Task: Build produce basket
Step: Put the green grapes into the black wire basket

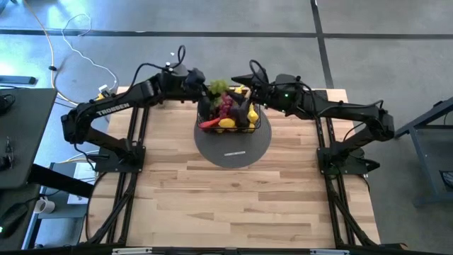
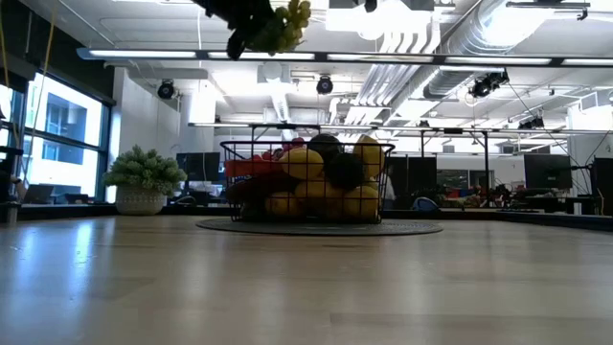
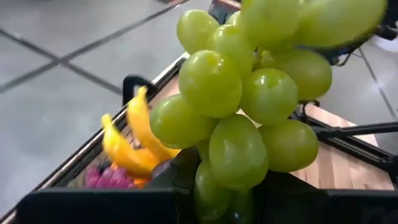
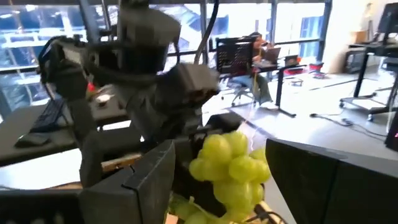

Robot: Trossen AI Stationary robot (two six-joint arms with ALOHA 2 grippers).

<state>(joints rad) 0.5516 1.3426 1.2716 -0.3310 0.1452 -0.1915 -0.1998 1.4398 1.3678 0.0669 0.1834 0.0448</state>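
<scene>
Above the basket [image 1: 228, 113], the left gripper [image 1: 207, 88] clutches green grapes [image 1: 218, 87]; the right gripper [image 1: 244, 91] hangs loosened beside them.

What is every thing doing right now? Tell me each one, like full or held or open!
Basket: upright on the grey disc, heaped with fruit.
Green grapes: lifted above the basket, held by the left gripper.
Left gripper: shut on the green grapes.
Right gripper: jaws open, beside the grapes.
Bananas: lying in the basket.
Grey disc: flat on the table.

Black mesh basket [image 1: 249, 126] full; green grapes [image 1: 218, 87] above.
</scene>
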